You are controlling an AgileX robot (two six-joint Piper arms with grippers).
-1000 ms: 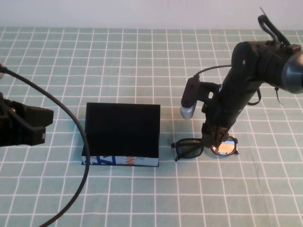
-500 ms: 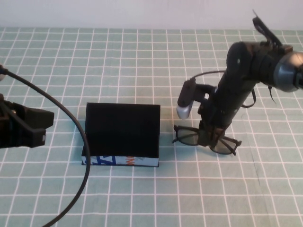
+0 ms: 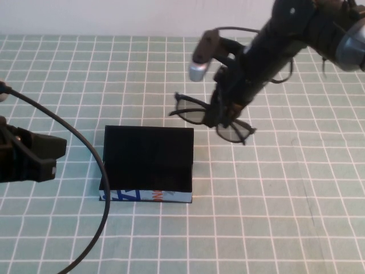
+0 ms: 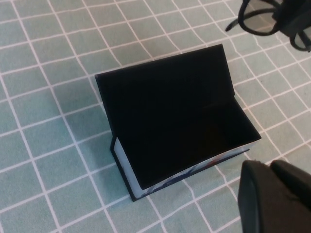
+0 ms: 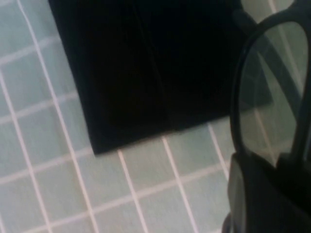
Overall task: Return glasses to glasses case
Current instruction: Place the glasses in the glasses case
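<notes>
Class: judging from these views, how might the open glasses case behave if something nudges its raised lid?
The glasses case looks light, so it may slide. Its upright lid could tip it backward. Right gripper holds the glasses aloft; left gripper waits beside.

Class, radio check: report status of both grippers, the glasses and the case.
Right gripper shut on glasses, held in the air beyond the case. Left gripper parked left of case. Case open, inside bare; nothing blocking.

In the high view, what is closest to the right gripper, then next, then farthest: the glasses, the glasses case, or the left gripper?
1. The glasses, held in the right gripper, lifted above the table.
2. The glasses case, open, to its left and nearer the robot.
3. The left gripper, parked at the far left edge.
</notes>
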